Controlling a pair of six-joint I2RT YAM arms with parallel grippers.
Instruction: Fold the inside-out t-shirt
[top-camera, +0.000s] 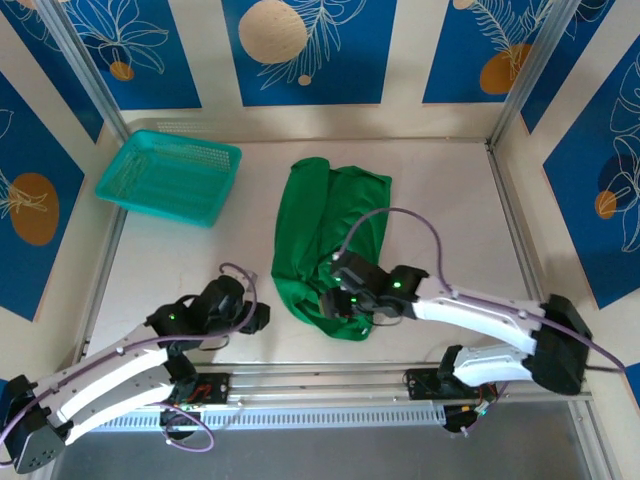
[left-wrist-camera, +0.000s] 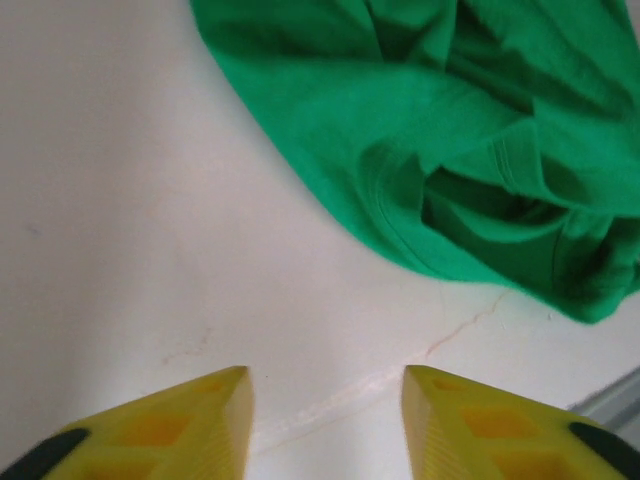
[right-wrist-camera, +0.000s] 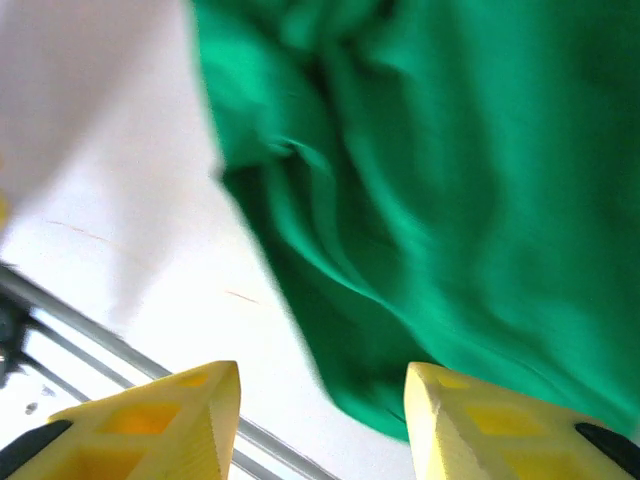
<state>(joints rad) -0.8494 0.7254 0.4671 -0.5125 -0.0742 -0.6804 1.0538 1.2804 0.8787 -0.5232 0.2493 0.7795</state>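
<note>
Top external: crumpled bright green cloth t-shirt (top-camera: 325, 235) lies mid-tabletop (top-camera: 450, 200); teal plastic mesh basket (top-camera: 170, 180) at far left. Right end effector (top-camera: 338, 300) over the t-shirt's near edge; left end effector (top-camera: 258, 318) nearby, over bare tabletop.
Left wrist: yellow fingers (left-wrist-camera: 190, 420) parted, released, nothing between.
Right wrist: fingers parted, released, t-shirt beneath.

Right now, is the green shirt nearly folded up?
Not far. The green t-shirt lies on the table in a wrinkly, bunched heap, maybe doubled over once. Nothing is in hand: the left jaws stand open over bare table, the right jaws open above the shirt's near edge. Smoothing and neat folds are left.
</note>
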